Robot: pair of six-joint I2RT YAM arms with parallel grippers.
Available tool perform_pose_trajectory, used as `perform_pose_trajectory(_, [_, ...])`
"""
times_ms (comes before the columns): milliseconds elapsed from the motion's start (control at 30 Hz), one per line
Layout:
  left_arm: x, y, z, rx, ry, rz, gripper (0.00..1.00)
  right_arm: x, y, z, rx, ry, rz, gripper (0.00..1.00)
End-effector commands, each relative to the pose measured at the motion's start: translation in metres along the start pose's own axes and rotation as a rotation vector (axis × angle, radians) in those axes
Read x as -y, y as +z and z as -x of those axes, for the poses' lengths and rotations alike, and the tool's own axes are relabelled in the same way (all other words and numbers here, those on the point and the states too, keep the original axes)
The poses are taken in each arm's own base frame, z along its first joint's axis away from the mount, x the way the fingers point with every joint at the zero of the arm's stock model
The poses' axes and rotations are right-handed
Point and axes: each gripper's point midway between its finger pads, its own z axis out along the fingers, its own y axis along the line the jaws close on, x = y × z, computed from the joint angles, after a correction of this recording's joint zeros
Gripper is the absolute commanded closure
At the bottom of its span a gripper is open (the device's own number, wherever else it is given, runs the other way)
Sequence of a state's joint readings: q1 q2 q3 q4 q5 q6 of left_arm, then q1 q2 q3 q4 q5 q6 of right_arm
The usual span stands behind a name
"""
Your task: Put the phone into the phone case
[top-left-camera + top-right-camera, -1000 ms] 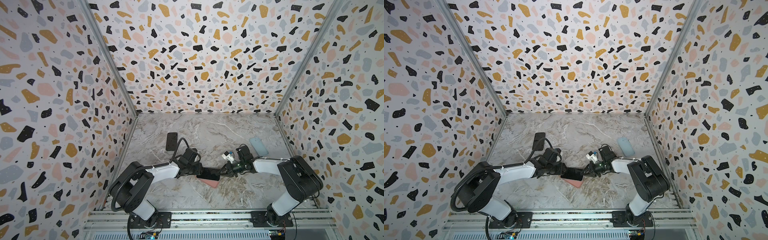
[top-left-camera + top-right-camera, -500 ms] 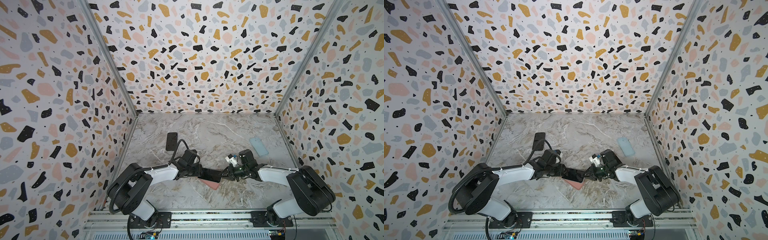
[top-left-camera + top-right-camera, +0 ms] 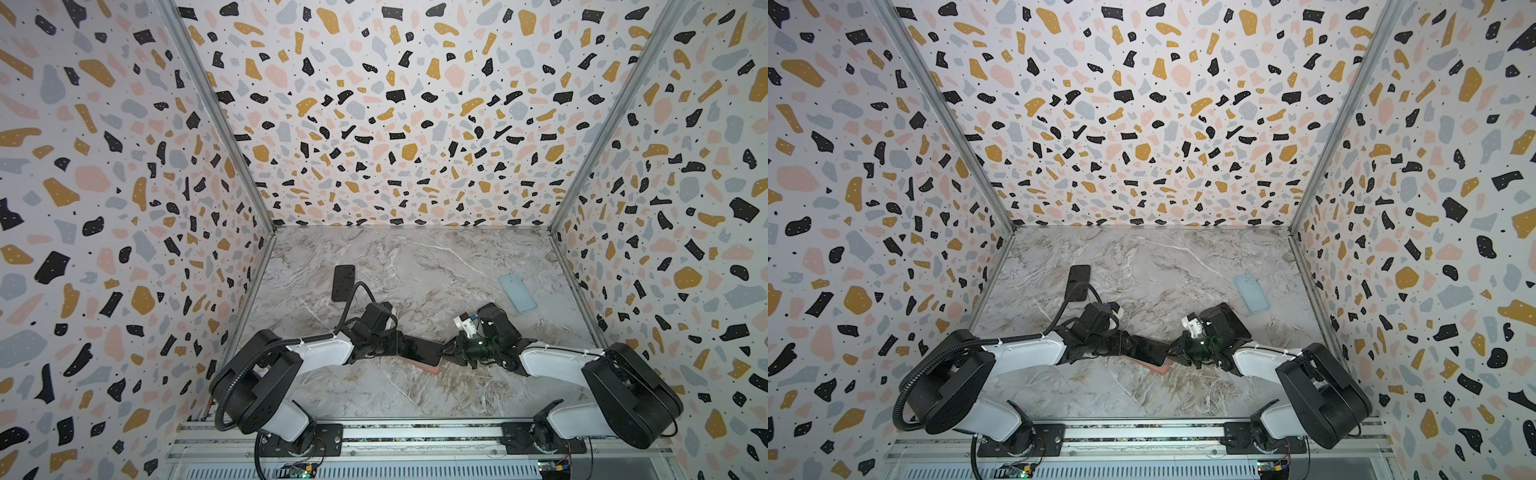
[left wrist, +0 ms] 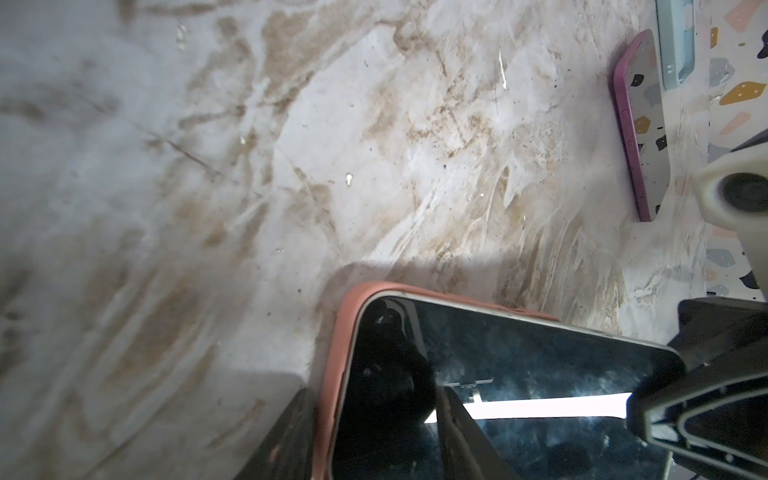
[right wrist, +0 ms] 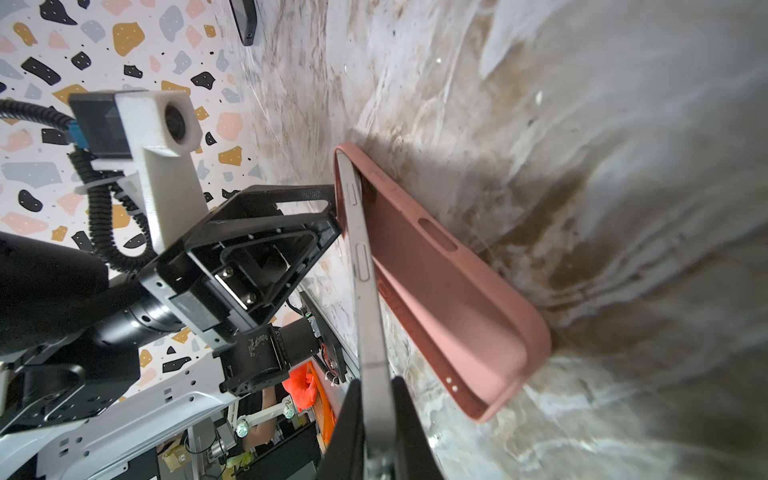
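The phone point(image 5: 365, 270), dark-screened with a silver frame, has its left end seated in the pink phone case point(image 5: 436, 291) and its right end lifted off it. My right gripper point(image 5: 376, 380) is shut on that lifted end. The case lies flat on the marble floor. My left gripper point(image 4: 372, 399) stands open at the seated end, one finger outside the case wall point(image 4: 336, 353), the other over the screen point(image 4: 519, 374). In both top views the phone point(image 3: 422, 349) point(image 3: 1148, 349) bridges the left gripper point(image 3: 401, 345) point(image 3: 1127, 343) and the right gripper point(image 3: 446, 353) point(image 3: 1171, 353).
A black phone-shaped slab point(image 3: 343, 282) point(image 3: 1079, 282) lies back left. A pale blue case point(image 3: 517, 293) point(image 3: 1251, 293) lies back right. A purple-rimmed phone point(image 4: 640, 124) shows in the left wrist view. Terrazzo walls close three sides, and a metal rail point(image 3: 415, 432) runs along the front.
The right arm's elbow has swung outward to the right and toward the front while its gripper kept hold of the phone. The left arm and the case have barely moved.
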State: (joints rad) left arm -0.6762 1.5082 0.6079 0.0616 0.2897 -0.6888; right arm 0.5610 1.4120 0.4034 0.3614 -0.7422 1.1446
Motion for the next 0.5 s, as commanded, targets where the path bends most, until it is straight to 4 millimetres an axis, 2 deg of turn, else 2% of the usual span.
perform_pose_trajectory(0, [0.0141, -0.0023, 0.0015, 0.007, 0.009, -0.064, 0.53, 0.0485, 0.0073, -0.0015, 0.037, 0.158, -0.166, 1.0])
perform_pose_trajectory(467, [0.0164, 0.0009, 0.0031, 0.007, -0.003, -0.078, 0.53, 0.0553, 0.013, -0.003, 0.017, 0.137, -0.192, 1.0])
